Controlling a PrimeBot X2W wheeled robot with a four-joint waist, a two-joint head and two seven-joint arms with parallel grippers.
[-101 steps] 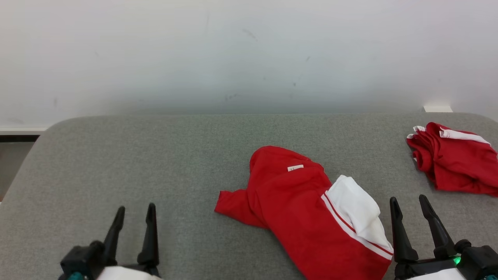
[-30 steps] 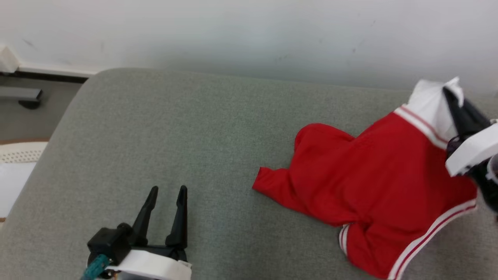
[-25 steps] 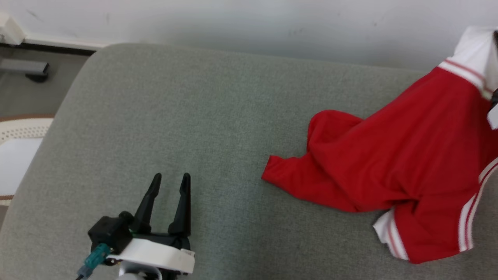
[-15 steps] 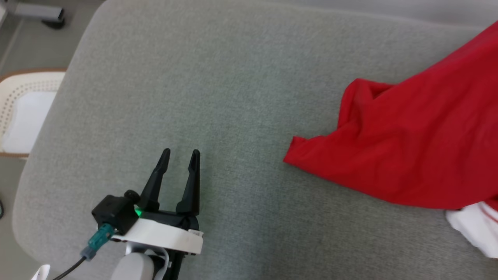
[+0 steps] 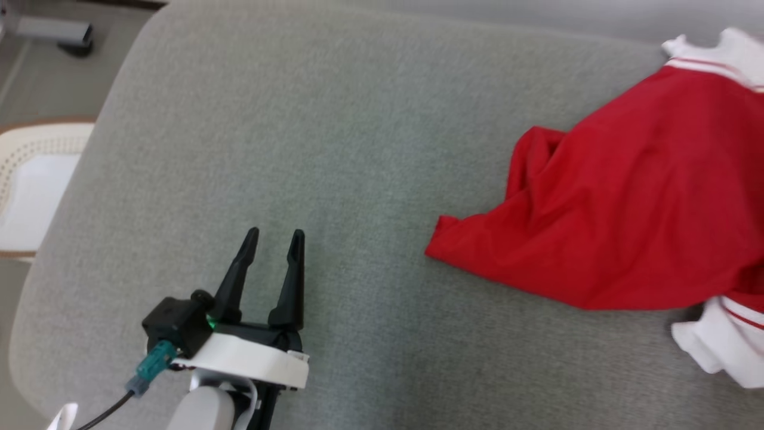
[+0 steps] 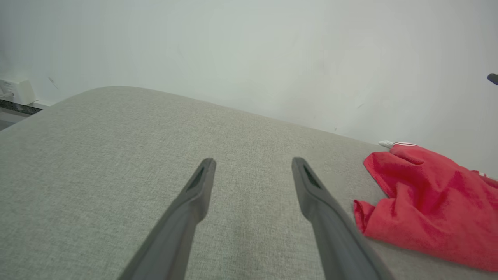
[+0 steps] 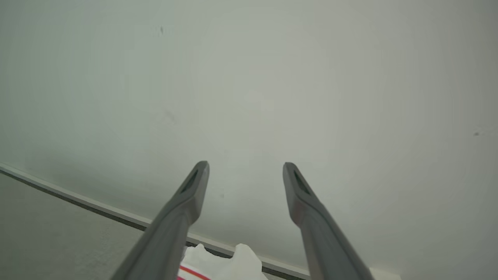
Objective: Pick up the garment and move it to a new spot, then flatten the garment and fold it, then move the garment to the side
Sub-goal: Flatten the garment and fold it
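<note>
The left gripper and right gripper both stand spread and empty, the red-and-white shirt lying rumpled on the grey cushion.

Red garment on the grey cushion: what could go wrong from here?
The red garment lies bunched, running off the head view's right edge, so flattening may trap creases. The left gripper stands open over bare grey cushion, well apart from it: a long reach. The right gripper is open, aimed at the wall; a grasp may miss.
</note>
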